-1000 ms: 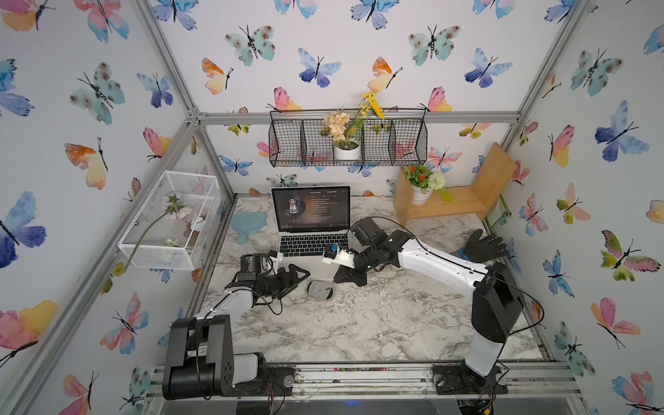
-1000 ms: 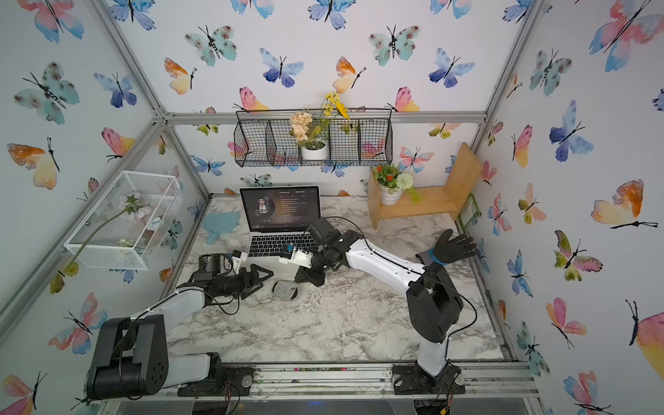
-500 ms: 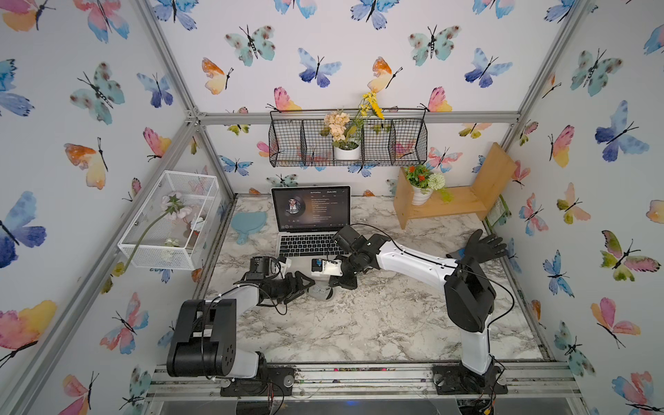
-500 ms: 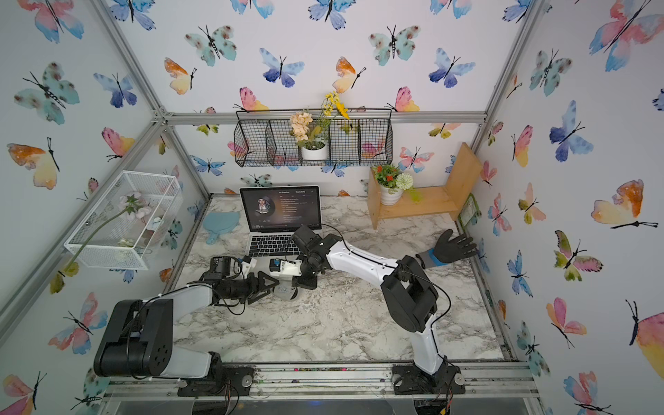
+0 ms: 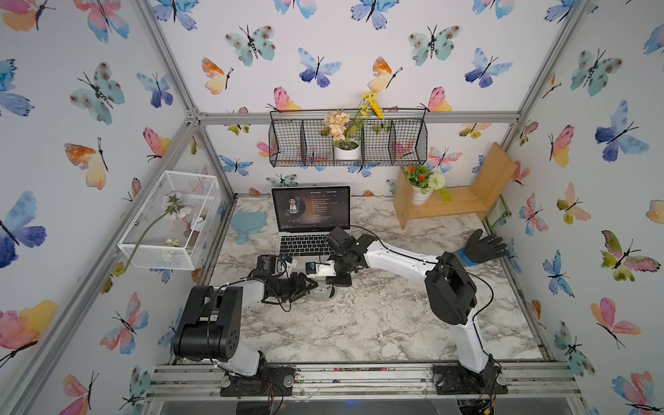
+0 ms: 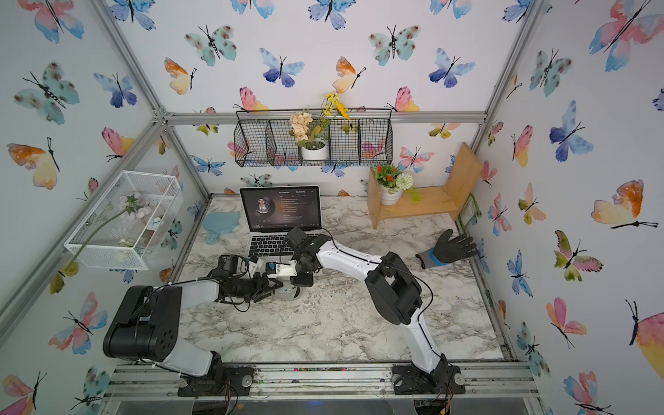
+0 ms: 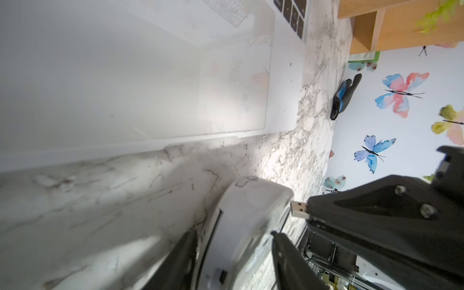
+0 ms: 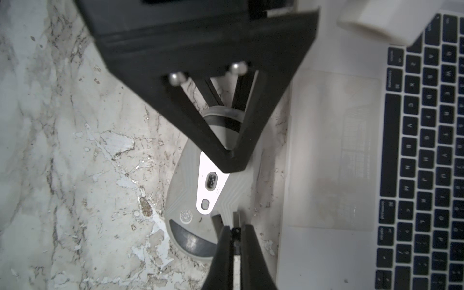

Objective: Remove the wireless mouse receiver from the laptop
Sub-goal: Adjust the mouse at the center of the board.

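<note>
The left jaws stand partly open around the grey wireless mouse [image 8: 185, 175], which rests on the marbled desk [image 5: 359, 323] with its underside turned up. One finger reaches over that underside and the other is down by the desk. Whether they press the mouse I cannot tell. Facing their tips are the right jaws, closed on the wireless mouse receiver [image 7: 300, 209]. Its dark stub is pinched between the tips and its bare metal plug points at the mouse's rim, very close; contact is unclear. The receiver is out of the laptop [image 5: 310, 208], which stands open behind both jaws. Well to the right of the right jaws lies a black work glove [image 5: 483, 248].
</note>
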Robot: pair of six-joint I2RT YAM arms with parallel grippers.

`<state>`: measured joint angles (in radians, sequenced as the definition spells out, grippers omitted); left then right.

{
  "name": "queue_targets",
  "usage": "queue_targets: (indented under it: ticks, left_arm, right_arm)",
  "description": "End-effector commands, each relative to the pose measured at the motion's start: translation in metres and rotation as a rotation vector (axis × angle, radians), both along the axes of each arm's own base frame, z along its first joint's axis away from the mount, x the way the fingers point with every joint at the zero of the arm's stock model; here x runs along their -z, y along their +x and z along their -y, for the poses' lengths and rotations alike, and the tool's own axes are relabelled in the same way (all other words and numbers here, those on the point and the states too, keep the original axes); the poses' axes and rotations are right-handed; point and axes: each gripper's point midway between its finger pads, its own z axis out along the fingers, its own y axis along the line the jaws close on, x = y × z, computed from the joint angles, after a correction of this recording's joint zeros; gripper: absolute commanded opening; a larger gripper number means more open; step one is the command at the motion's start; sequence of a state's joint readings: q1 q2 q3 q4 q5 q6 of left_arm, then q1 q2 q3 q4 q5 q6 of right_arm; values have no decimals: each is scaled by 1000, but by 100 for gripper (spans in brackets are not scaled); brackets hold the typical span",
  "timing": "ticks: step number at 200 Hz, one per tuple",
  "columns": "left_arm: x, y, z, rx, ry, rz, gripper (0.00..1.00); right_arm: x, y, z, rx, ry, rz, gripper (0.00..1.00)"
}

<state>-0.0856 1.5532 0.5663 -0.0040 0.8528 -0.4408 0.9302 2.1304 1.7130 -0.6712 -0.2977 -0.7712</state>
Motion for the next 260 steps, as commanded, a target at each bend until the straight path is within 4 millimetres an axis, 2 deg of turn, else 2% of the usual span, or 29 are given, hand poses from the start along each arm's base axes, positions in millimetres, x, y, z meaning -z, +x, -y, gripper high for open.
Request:
queue_targets:
  ticks: [1, 22, 49, 73, 96, 133, 159, 179, 192, 200, 207, 223, 241, 260]
  left_arm:
    - [0, 0, 4, 28, -6, 9, 44]
    - [2, -5, 5, 42, -16, -2, 36]
    - [-3, -9, 8, 76, -14, 9, 38]
    - [-15, -14, 14, 113, 16, 55, 58]
    - [-25, -20, 19, 162, 34, 85, 70]
    - [-31, -18, 21, 227, 125, 106, 78]
    - [-21, -19, 13, 219, 192, 42, 78]
    - [-37, -12, 8, 228, 241, 110, 84]
    - [-53, -8, 14, 250, 226, 185, 90]
    - [-56, -6, 15, 254, 239, 198, 92]
    - [-52, -5, 14, 253, 254, 182, 92]
    - [-42, -10, 19, 285, 214, 102, 82]
    - [-32, -13, 22, 259, 174, 44, 81]
    - [-30, -7, 15, 222, 235, 54, 81]
  right_arm:
    - [9, -4, 8, -20, -48, 5, 2]
    - [8, -3, 10, -14, -50, 20, 2]
    - [-10, 5, 16, 28, -33, 23, 2]
    - [-47, 16, 32, 89, 65, -43, 2]
    - [-89, 25, 51, 131, 191, -52, 2]
    - [-136, 21, 77, 152, 336, -37, 2]
    - [-157, 15, 88, 151, 408, -13, 2]
    - [-168, 9, 93, 142, 444, -7, 2]
    - [-172, 5, 96, 136, 459, -5, 2]
    - [-176, 3, 97, 132, 468, 2, 2]
    - [-179, 2, 99, 132, 475, 12, 2]
    - [-188, 1, 101, 125, 503, 34, 2]
    - [-195, 1, 102, 125, 514, 50, 2]
    - [-203, -4, 104, 112, 532, 63, 2]
